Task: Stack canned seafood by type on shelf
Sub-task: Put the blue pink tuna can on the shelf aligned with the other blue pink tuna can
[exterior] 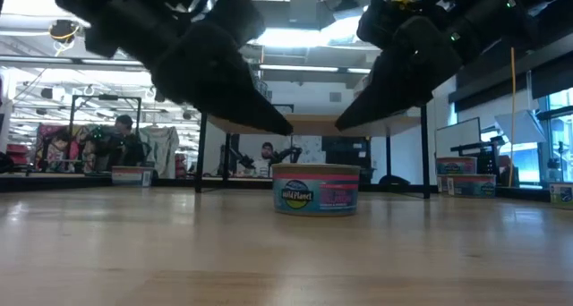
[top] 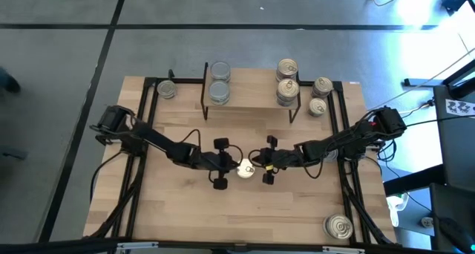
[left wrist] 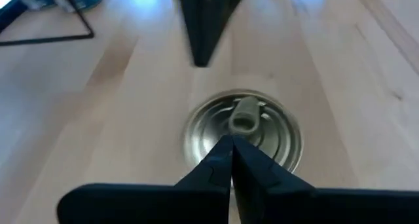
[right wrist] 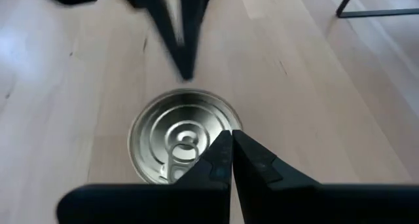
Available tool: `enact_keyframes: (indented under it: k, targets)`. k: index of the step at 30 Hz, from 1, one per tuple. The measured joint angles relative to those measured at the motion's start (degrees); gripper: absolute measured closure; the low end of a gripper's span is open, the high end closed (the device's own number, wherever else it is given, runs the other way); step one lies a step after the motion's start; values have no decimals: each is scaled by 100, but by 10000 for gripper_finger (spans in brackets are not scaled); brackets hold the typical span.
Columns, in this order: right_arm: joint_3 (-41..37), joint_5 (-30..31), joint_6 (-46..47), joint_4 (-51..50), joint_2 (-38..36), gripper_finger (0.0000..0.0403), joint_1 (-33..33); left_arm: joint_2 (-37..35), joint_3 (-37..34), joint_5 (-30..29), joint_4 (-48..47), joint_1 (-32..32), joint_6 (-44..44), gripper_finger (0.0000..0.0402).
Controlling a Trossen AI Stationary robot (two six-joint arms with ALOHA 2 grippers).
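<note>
A short tin (exterior: 316, 188) with a pull-ring lid (left wrist: 243, 129) stands upright on its base in the middle of the table (top: 246, 168). My left gripper (exterior: 285, 127) and my right gripper (exterior: 340, 124) are both shut. They slant down toward each other just above the tin, with a clear gap above its lid. The shelf (top: 252, 79) stands at the far edge. It bears two silver-lidded tins (top: 220, 82) on its left and a stack of gold-lidded tins (top: 287, 79) on its right.
More tins rest on the table: one left of the shelf (top: 166, 89), two right of it (top: 320, 96), one at the near right corner (top: 339, 226). The shelf's thin black legs (top: 205, 98) stand behind the grippers. Bare wood lies toward the near edge.
</note>
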Motion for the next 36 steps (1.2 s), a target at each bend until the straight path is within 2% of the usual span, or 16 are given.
enact_keyframes:
  k: [4,11,16,19,24,31,36]
  targets:
    - [0,-51,-129,253,38,388,0,-332,2,-54,-482,-4,-223,361]
    - [-2,-557,-242,756,467,388,41,-393,2,-55,-656,-73,-145,243]
    - [0,-266,-286,1454,978,388,229,-396,4,-57,-730,-92,71,191]
    - [0,-221,-315,1664,1155,388,329,-396,4,-59,-756,-91,84,180]
    - [-131,358,-298,1641,1176,388,466,-398,4,-60,-754,-91,82,178]
    - [-615,386,-205,1963,855,388,485,-401,4,-67,-752,-78,36,178]
    - [-1054,364,-95,2862,778,388,481,-402,4,-67,-746,-79,14,178]
